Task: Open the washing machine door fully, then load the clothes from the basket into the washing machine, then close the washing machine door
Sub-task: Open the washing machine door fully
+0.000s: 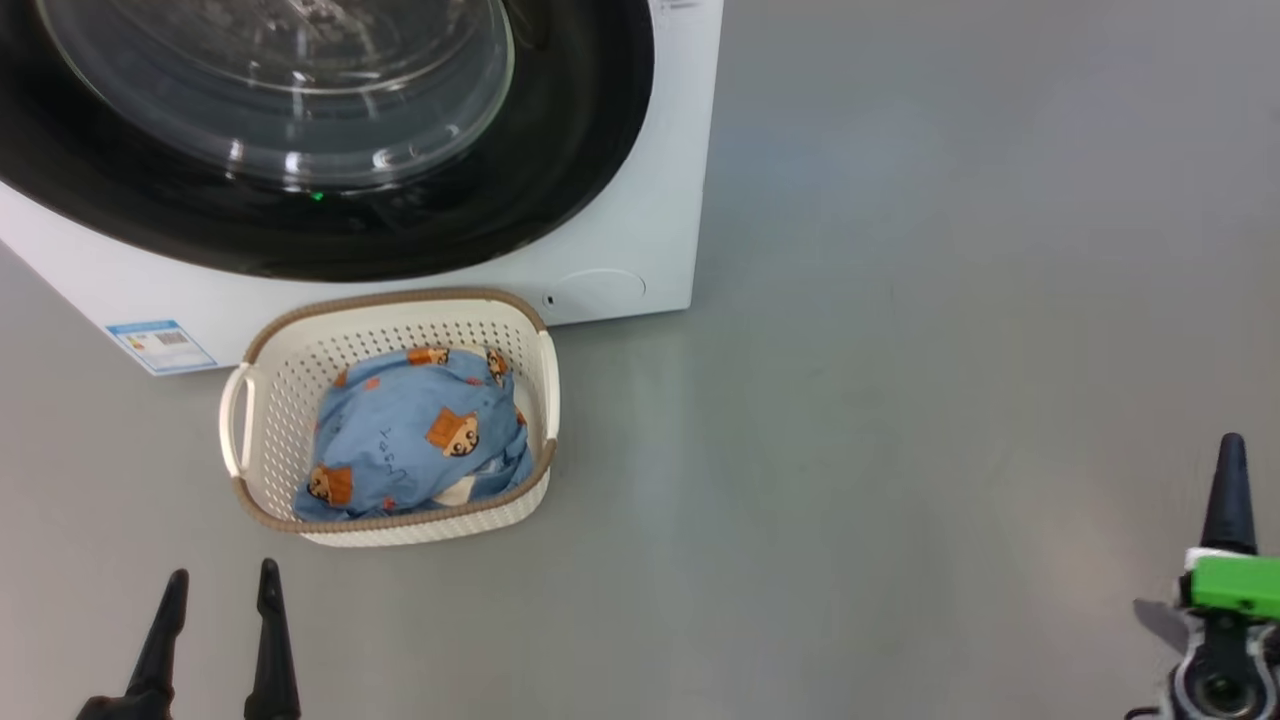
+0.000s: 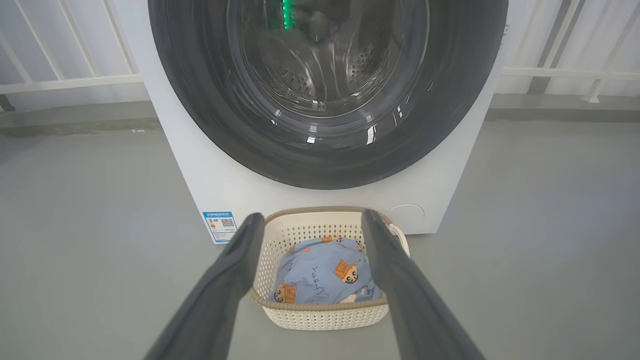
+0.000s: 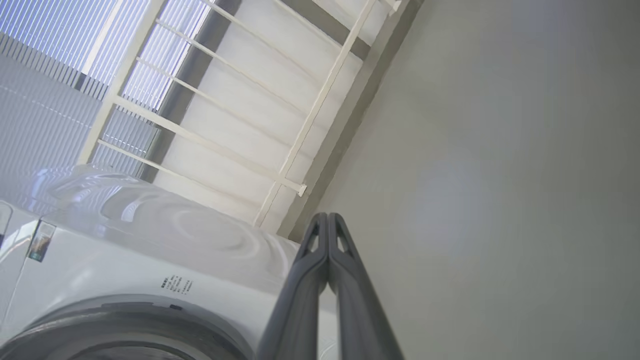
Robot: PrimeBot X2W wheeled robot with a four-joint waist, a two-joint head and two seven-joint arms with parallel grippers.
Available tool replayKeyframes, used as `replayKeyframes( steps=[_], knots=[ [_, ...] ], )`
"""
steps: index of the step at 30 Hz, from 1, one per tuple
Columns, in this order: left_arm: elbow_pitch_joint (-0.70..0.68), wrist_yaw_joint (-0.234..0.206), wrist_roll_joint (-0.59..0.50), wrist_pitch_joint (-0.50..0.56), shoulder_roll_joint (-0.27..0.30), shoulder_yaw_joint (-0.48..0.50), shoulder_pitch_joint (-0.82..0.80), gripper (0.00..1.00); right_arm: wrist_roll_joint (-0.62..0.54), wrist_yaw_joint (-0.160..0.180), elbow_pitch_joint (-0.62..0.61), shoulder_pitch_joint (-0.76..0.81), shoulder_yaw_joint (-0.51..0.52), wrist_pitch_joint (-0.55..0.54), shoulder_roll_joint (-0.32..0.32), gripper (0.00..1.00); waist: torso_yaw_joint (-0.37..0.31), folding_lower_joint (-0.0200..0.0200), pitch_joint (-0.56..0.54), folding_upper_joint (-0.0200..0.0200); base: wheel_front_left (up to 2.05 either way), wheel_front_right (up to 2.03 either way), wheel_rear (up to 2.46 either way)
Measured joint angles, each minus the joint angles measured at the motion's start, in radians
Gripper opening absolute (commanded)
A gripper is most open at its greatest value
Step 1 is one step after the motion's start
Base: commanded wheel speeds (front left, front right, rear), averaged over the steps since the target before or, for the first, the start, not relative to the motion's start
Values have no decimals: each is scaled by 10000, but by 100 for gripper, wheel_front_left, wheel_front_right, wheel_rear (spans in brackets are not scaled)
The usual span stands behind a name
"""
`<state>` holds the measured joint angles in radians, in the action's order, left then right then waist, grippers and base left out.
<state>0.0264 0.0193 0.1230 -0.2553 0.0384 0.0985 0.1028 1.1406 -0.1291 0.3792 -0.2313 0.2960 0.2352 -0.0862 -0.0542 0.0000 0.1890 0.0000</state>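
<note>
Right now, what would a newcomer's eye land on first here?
The glossy black washing machine door, shut, looms at the head view's top left. Just below it, the cream basket holds the blue cartoon-print clothes. The left pincer stands open at lower left, the right pincer shut at lower right.

The washing machine door (image 1: pixel 560 200) is glossy black and mirror-smooth around a clear glass porthole (image 1: pixel 290 90) that catches bright highlights. Through the glass the drum (image 2: pixel 320 70) looks like perforated steel, though reflections blur it. The washing machine (image 1: pixel 650 240) has a smooth white body with a soft sheen. The basket (image 1: pixel 280 400) is cream plastic, perforated, with a brown woven-look rim. The clothes (image 1: pixel 420 430) are soft, creased light blue printed cloth. The floor (image 1: pixel 900 350) is smooth matt grey. The left gripper (image 1: pixel 223 570) has matt dark fingers.
</note>
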Motion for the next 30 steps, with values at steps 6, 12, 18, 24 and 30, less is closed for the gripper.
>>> replayKeyframes(
  steps=[6, 12, 18, 24, 30],
  knots=[
    [-334, 31, -96, 0, 0, 153, -6, 100, 3306, 0, 330, -553, 163, -1118, -882, 0, -5, 1, 528, 0, 0, 0, 0],
    [-662, 46, -270, 0, 0, 299, -49, 100, 5214, 0, 811, -1741, 1047, -2550, -1252, 0, 17, 0, 1195, 0, 0, 0, 0],
    [-834, 73, -389, 0, 0, 326, -76, 100, 5733, 0, 1177, -2805, 1802, -3419, -1427, 0, 63, 0, 1772, 0, 0, 0, 0],
    [-888, -63, -347, 0, 0, 244, -105, 100, 5728, 0, 1530, -3818, 2318, -4230, -1776, 0, 247, 0, 2310, 0, 0, 0, 0],
    [-886, -150, -38, 0, 0, 242, -102, 100, 5728, 0, 1584, -4773, 2566, -5434, -1956, 0, 673, 0, 2547, 0, 0, 0, 0]
  ],
)
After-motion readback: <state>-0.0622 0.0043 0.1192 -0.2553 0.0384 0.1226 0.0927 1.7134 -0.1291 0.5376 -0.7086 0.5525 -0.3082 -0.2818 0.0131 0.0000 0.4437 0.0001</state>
